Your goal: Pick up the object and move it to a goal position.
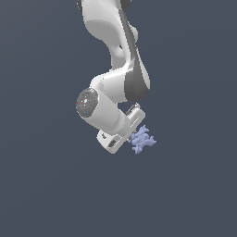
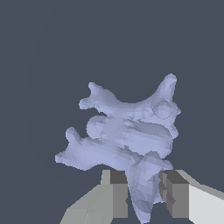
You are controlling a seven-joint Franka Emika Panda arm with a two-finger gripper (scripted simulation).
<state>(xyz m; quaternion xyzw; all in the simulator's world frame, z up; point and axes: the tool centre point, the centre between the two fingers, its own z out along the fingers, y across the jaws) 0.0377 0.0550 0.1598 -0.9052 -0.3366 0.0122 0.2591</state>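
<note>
The object (image 1: 142, 140) is a small pale periwinkle-blue lumpy shape with several stubby points. In the exterior view it sits just to the right of my white gripper (image 1: 131, 137), touching its end. In the wrist view the object (image 2: 124, 133) fills the middle, and one of its lobes runs down between my two grey fingertips. My gripper (image 2: 143, 199) is closed on that lobe, one finger (image 2: 117, 194) on each side of it. The fingertips are hidden behind the hand in the exterior view.
The white arm (image 1: 118, 69) comes down from the top of the exterior view. All around is a plain dark grey-blue background with no other objects, edges or goal marker in sight.
</note>
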